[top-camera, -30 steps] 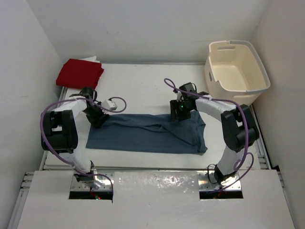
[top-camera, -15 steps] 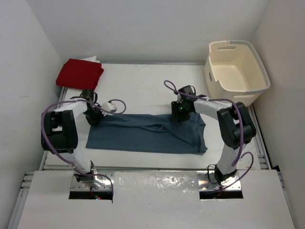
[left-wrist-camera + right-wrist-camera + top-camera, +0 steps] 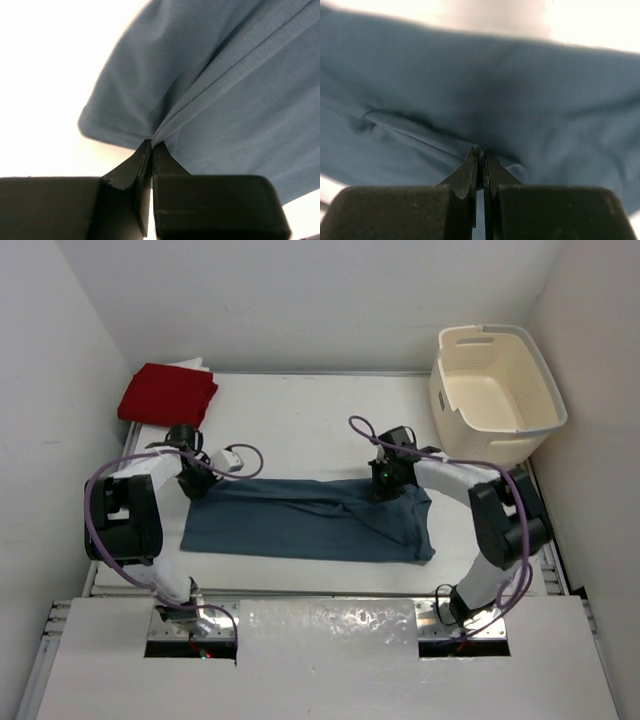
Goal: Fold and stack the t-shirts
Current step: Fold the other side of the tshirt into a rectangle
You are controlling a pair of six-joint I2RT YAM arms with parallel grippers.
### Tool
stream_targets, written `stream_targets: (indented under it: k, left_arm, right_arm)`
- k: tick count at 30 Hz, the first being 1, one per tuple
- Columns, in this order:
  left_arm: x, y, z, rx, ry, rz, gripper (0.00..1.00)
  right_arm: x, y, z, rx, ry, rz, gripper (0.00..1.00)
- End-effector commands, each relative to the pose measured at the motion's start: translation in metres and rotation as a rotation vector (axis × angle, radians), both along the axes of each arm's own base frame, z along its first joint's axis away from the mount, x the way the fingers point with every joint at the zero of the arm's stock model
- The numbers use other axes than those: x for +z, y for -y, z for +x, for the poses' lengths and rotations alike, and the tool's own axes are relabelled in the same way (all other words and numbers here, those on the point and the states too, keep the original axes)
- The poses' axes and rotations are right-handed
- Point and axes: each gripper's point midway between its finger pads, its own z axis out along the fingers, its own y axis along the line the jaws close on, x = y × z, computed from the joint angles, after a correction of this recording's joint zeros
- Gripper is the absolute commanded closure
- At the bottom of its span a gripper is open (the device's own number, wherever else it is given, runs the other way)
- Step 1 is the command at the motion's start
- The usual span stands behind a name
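A slate blue-grey t-shirt point(image 3: 310, 520) lies spread across the middle of the table. My left gripper point(image 3: 196, 483) is at its far left corner. In the left wrist view the jaws point(image 3: 152, 146) are shut on a pinched fold of the shirt's point(image 3: 225, 75) hem. My right gripper point(image 3: 388, 483) is on a fold just inside the shirt's far edge, right of centre. In the right wrist view it point(image 3: 481, 152) is shut on a bunch of the blue cloth point(image 3: 470, 90). A folded red t-shirt point(image 3: 167, 393) rests at the back left corner, with a sliver of white cloth point(image 3: 190, 364) showing behind it.
A cream plastic laundry basket point(image 3: 497, 390) stands at the back right, close to the right arm's elbow. White walls close in the table on the left, back and right. Purple cables loop off both arms above the shirt's far edge.
Both grippers have closed on the blue-grey shirt. The right gripper has shifted slightly to the right and nearer; the left has barely moved.
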Motion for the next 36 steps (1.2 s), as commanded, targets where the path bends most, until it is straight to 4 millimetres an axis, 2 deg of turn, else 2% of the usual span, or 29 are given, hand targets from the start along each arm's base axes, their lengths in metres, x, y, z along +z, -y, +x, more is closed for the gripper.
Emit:
stream_targets:
  k: [1,3,6,7,10,13,14,16,18,19,21,22,23,24,26,28,30,31,32,33,34,35,36]
  left_arm:
    - [0.021,-0.008,0.015,0.008,0.118,0.034,1.00]
    - [0.022,-0.009,0.014,-0.012,0.126,0.049,1.00]
    - [0.020,-0.010,0.011,-0.032,0.114,0.060,1.00]
    - [0.018,-0.010,0.008,-0.050,0.103,0.062,1.00]
    - [0.012,-0.009,-0.002,-0.082,0.077,0.067,1.00]
    - [0.007,-0.011,-0.006,-0.090,0.073,0.077,1.00]
    - [0.006,-0.013,-0.005,-0.086,0.076,0.088,1.00]
    - [0.004,-0.016,-0.004,-0.084,0.077,0.102,1.00]
    - [0.004,-0.020,-0.002,-0.082,0.085,0.124,0.91]
    - [0.006,-0.020,0.000,-0.085,0.090,0.130,0.81]
    - [0.011,-0.022,0.005,-0.076,0.104,0.137,0.77]
    - [0.013,-0.023,0.007,-0.066,0.106,0.139,0.76]
    - [0.019,-0.025,0.008,-0.062,0.107,0.138,0.74]
    - [0.020,-0.025,0.007,-0.060,0.106,0.135,0.74]
    - [0.024,-0.026,0.002,-0.071,0.090,0.124,0.71]
    - [0.032,-0.027,0.000,-0.077,0.075,0.094,0.70]
    - [0.059,-0.026,0.015,-0.057,0.122,0.031,0.68]
    - [0.070,-0.017,0.011,-0.033,0.111,-0.109,0.66]
    - [0.083,-0.015,0.019,-0.005,0.137,-0.186,0.62]
    - [0.111,-0.016,0.040,0.074,0.201,-0.256,0.53]
    - [0.111,-0.015,0.050,0.128,0.194,-0.333,0.51]
    - [0.118,-0.019,0.062,0.156,0.208,-0.331,0.47]
    - [0.112,-0.018,0.067,0.227,0.183,-0.350,0.30]
  right_arm:
    - [0.030,0.000,-0.013,0.023,0.069,-0.010,1.00]
    - [0.035,-0.007,-0.035,0.065,0.069,-0.005,1.00]
    - [0.029,-0.018,-0.069,0.111,0.021,0.008,1.00]
    - [0.022,-0.018,-0.083,0.126,-0.013,0.006,1.00]
    - [0.013,-0.026,-0.106,0.154,-0.054,0.022,1.00]
    - [0.010,-0.040,-0.119,0.187,-0.091,0.077,0.96]
    - [0.010,-0.042,-0.124,0.211,-0.103,0.084,0.91]
    - [0.014,-0.046,-0.125,0.240,-0.104,0.090,0.91]
    - [0.019,-0.050,-0.129,0.292,-0.113,0.118,0.74]
    - [0.025,-0.054,-0.127,0.313,-0.099,0.134,0.63]
    - [0.039,-0.059,-0.121,0.355,-0.056,0.147,0.45]
    - [0.050,-0.064,-0.114,0.371,-0.020,0.162,0.40]
    - [0.063,-0.069,-0.108,0.400,0.024,0.182,0.28]
    - [0.064,-0.071,-0.109,0.421,0.028,0.189,0.28]
    - [0.077,-0.077,-0.108,0.486,0.073,0.222,0.26]
    - [0.089,-0.075,-0.106,0.501,0.104,0.233,0.30]
    - [0.094,-0.063,-0.088,0.417,0.146,0.203,0.36]
    - [0.097,-0.059,-0.080,0.375,0.153,0.211,0.40]
    - [0.095,-0.043,-0.064,0.271,0.137,0.211,0.40]
    - [0.095,-0.034,-0.052,0.215,0.135,0.199,0.43]
    - [0.077,-0.003,-0.036,0.101,0.102,0.093,0.48]
    - [0.071,0.013,-0.025,0.037,0.095,0.028,0.48]
    - [0.073,0.025,-0.010,-0.014,0.111,-0.016,0.45]
